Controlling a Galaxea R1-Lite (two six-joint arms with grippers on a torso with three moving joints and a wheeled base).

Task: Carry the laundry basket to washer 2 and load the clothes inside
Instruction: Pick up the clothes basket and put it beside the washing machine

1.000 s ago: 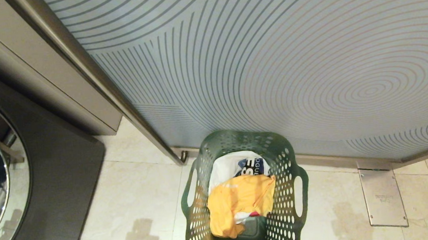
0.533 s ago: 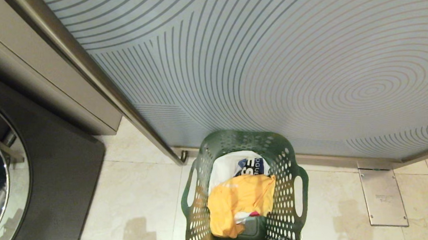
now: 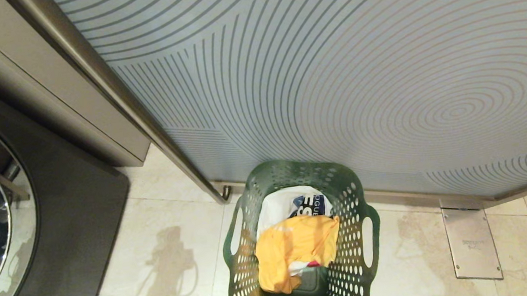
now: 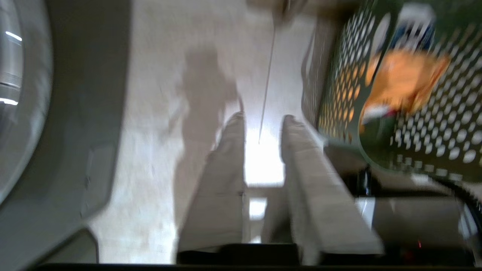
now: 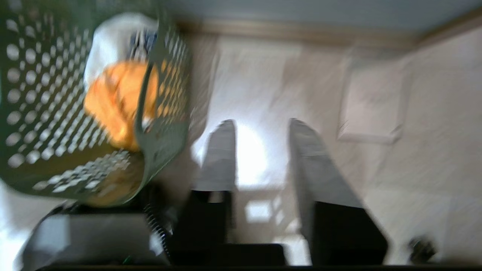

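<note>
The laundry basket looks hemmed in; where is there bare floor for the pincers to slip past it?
Bare tile lies between the laundry basket and the grey washer, and between the basket and the metal floor plate. Behind, it crowds the striped glass panel.

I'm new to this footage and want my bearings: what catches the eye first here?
The dark green laundry basket stands on the pale tiled floor, a yellow garment bright on top inside. Behind it rises a frosted glass panel with curved stripes. At the left edge is a grey washer with a chrome-rimmed door.
</note>
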